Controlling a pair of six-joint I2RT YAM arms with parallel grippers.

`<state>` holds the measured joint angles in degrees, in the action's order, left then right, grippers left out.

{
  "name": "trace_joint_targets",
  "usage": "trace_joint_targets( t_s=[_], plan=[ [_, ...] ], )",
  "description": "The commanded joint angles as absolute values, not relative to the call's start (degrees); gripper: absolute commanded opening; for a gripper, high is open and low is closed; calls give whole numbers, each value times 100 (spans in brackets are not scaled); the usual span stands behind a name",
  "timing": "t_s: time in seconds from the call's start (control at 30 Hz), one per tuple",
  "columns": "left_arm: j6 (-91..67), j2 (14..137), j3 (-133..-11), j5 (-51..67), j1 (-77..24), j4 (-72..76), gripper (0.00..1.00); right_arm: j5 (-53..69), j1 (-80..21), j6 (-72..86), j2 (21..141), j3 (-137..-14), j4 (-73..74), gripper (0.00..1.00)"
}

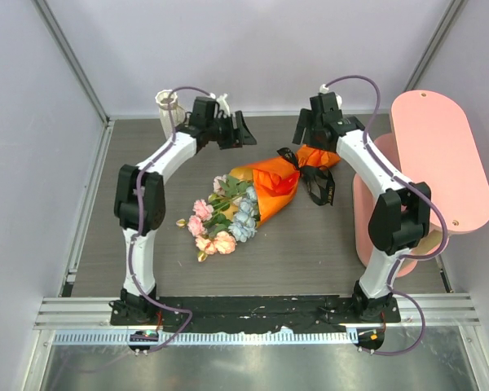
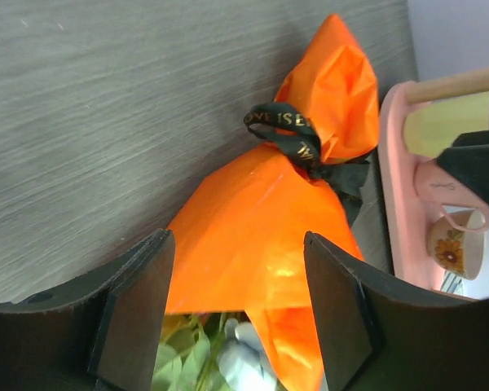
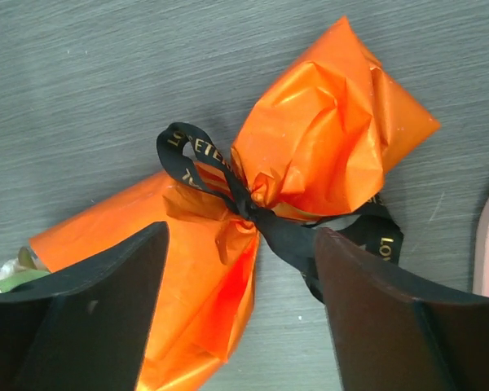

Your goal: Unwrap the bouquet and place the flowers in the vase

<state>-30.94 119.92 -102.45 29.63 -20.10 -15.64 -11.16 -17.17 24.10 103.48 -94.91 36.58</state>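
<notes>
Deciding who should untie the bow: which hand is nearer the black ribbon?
Right. The right hand hovers over the ribbon, its knot between the open jaws. The left hand is farther left, aimed at the cone, with the ribbon well beyond it.

Glossy crinkled bouquet paper, satiny ribbon, matt wood-grain table

Bright, even overhead light with soft shadows; mild glare on the crinkled orange paper wrap; the wrist views' lower edges seem slightly soft.
</notes>
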Motion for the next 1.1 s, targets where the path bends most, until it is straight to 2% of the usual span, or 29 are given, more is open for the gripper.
trace_joint_targets(
  t_s=[0.0,0.1,0.2,0.4,0.6,0.73,0.87,1.07],
  plan=[
    [-2981,12277,-10723,2919,-2487,-1159,68,-1265,-1705,2286,10485,-9615,3287,70],
    [-2795,12392,-10688,2733,-2680,-1266,68,-1555,-1705,2162,10600,-9624,3515,55],
    [-2707,12428,-10539,2638,-2795,-1353,67,-1880,-1696,2145,10494,-9336,3533,45],
    [-2452,12322,-10213,2426,-2821,-1591,65,-2794,-1626,1785,10415,-8799,3612,45],
    [-2215,12419,-10994,2443,-2953,-2267,69,-3646,-1600,1038,10669,-8693,3613,45],
    [-2407,12472,-11285,2627,-3041,-2259,68,-3552,-1512,695,10749,-8526,3420,39],
    [-2601,12603,-11285,2953,-3138,-2092,59,-3332,-1512,379,10626,-8105,2928,35],
    [-2672,12656,-11022,2997,-3190,-1960,59,-2962,-1512,26,10608,-7796,2427,34]
  ],
)
